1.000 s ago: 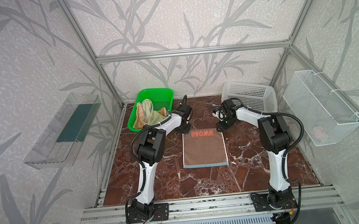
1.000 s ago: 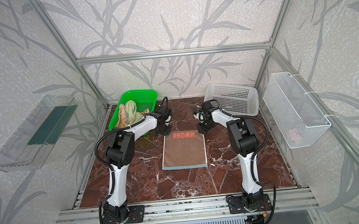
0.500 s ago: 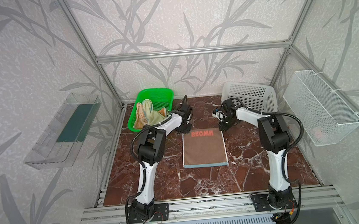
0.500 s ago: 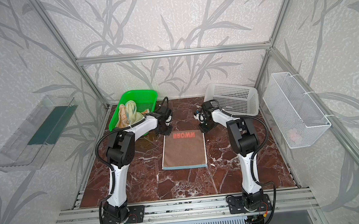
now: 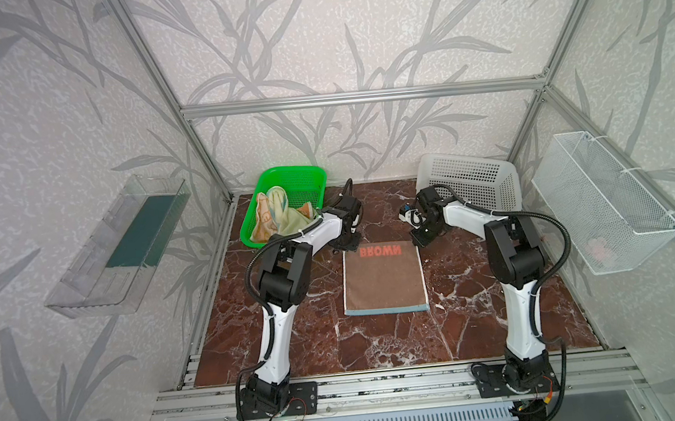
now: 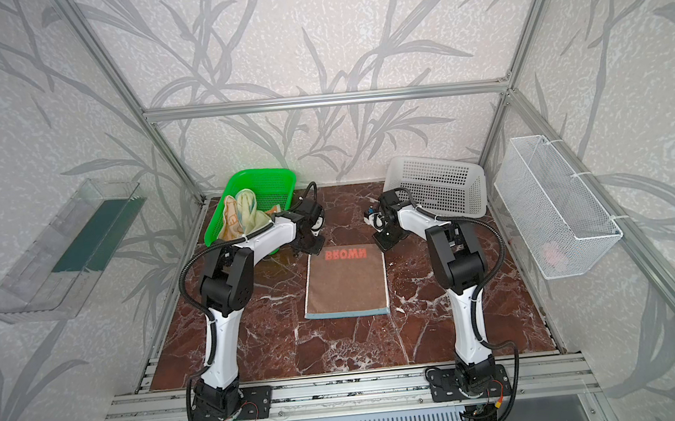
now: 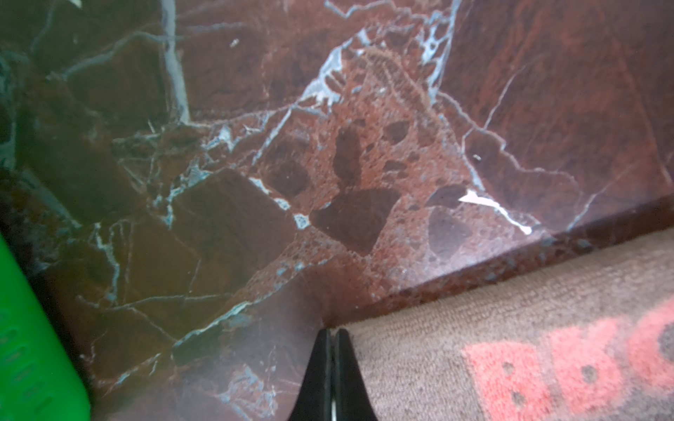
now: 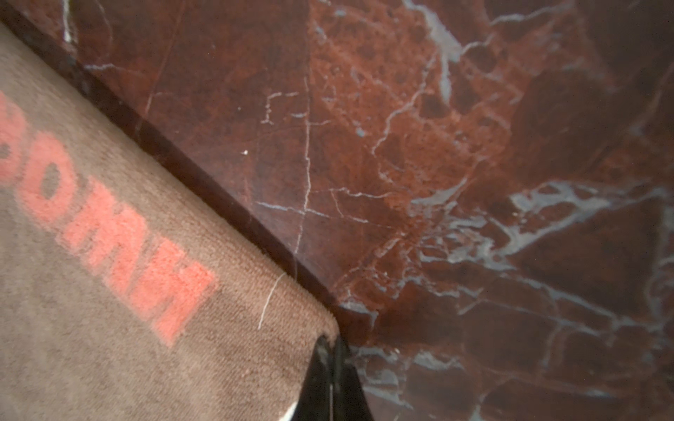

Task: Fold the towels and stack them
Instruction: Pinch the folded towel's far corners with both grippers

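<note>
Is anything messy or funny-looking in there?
Yes. The white basket at the back right is standing upright, but two towels sit crumpled in the green basket, one drooping over the rim. The brown towel lies flat and straight in the middle.

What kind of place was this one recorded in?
Probably a lab robot cell, not a home: an aluminium frame holds wallpapered panels around a marble-look tabletop, and the left arm and right arm are bolted to a front rail, a towel laid between them.
</note>
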### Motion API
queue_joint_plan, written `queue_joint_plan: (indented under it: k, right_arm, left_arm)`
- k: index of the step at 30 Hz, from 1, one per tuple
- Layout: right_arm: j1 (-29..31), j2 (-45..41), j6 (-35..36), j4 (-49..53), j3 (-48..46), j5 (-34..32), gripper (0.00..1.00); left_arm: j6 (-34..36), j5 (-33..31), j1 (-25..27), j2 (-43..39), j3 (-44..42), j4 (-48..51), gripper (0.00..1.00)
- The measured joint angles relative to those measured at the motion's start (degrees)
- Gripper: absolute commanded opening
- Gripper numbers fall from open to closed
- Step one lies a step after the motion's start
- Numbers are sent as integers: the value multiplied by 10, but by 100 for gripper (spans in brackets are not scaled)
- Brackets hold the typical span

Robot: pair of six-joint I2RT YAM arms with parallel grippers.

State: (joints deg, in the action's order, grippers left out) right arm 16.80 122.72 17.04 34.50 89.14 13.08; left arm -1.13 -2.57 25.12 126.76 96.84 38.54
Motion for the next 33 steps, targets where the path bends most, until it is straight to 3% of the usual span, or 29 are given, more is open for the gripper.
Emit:
queue_joint_plan:
  k: [19, 33]
  right_arm:
    - [-5, -76, 38, -107, -80, 40, 0]
    - [-16, -83, 38, -145, -87, 80, 0]
  left_arm:
    - [3, -56, 0, -88, -101, -96, 0]
    - [27, -80, 0, -136, -153, -170, 0]
